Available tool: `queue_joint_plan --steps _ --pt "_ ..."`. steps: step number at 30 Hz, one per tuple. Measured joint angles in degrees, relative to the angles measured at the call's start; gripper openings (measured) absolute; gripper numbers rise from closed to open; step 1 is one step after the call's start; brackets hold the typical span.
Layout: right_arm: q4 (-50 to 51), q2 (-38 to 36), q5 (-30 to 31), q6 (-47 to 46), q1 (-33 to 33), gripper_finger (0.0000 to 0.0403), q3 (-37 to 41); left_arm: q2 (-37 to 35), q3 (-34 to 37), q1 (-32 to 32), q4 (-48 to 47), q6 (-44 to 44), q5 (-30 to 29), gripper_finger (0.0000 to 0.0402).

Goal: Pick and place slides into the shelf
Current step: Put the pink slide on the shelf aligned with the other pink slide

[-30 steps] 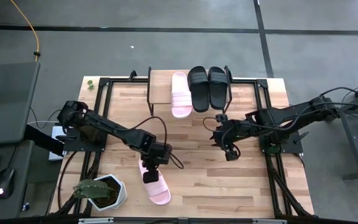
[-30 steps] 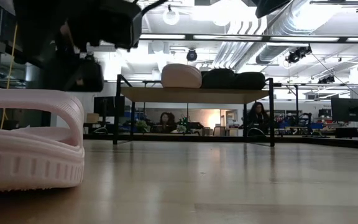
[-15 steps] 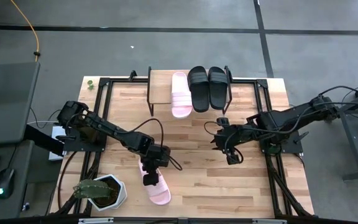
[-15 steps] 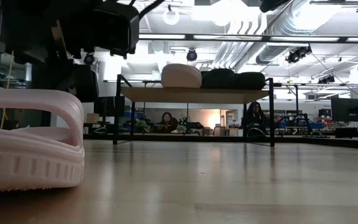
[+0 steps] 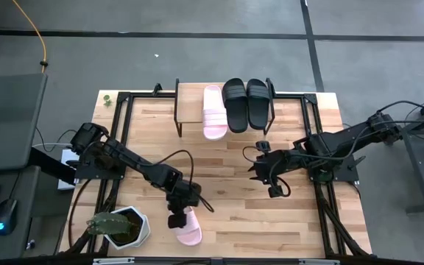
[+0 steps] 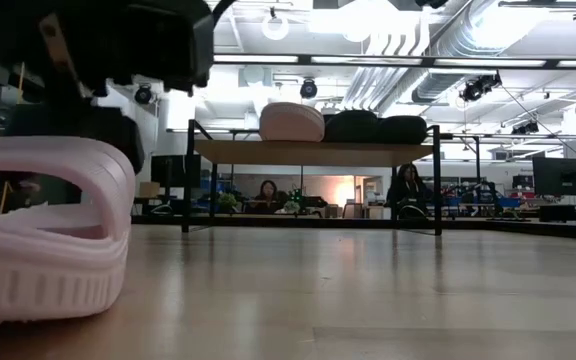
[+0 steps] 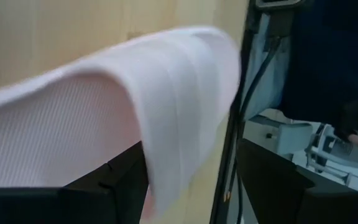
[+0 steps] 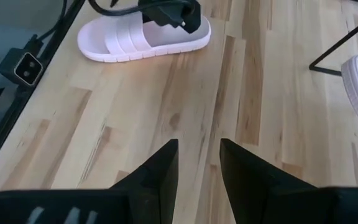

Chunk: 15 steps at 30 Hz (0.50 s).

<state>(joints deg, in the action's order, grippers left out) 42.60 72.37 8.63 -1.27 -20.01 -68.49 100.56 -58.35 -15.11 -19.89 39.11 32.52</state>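
Note:
A pale pink slide (image 5: 191,230) lies near the table's front edge, close in the low view (image 6: 48,230). My left gripper (image 5: 177,218) is down on it, open, its fingers on either side of one end of the ribbed strap (image 7: 173,106). My right gripper (image 5: 274,189) hangs above the bare table's middle right, open by a narrow gap with nothing in it (image 8: 197,162). On the shelf (image 5: 190,103) at the far edge rest another pink slide (image 5: 213,110) and two black slides (image 5: 247,103), soles down. My left gripper has one finger (image 7: 104,186) in the foot opening under the strap and the other finger (image 7: 278,186) outside the slide's side, slanting down from the table's left. The jaws are not closed on the strap. The slide sits slightly tilted on the table; exactly where a finger touches is hidden.
A potted cactus (image 5: 120,227) stands at the near left corner beside the slide. A black metal frame (image 5: 124,140) runs along the table's left and right edges. Bare wood lies between the shelf (image 6: 313,152) and the arms.
My left gripper has gone down and toward the table's near edge, onto the pink slide's strap, staying open. The slide has shifted and tilted a little under it.

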Motion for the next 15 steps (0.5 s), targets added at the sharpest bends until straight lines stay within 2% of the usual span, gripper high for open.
queue_joint_plan --steps 7,15 --pt "-0.05 0.01 0.17 0.18 0.00 0.0110 0.00 0.82 -0.09 0.09 1.04 0.18 -0.29 0.0208" --pt "-0.07 0.01 0.45 0.19 0.00 0.0110 0.00 0.89 -0.07 0.09 1.32 0.18 0.20 0.0131"
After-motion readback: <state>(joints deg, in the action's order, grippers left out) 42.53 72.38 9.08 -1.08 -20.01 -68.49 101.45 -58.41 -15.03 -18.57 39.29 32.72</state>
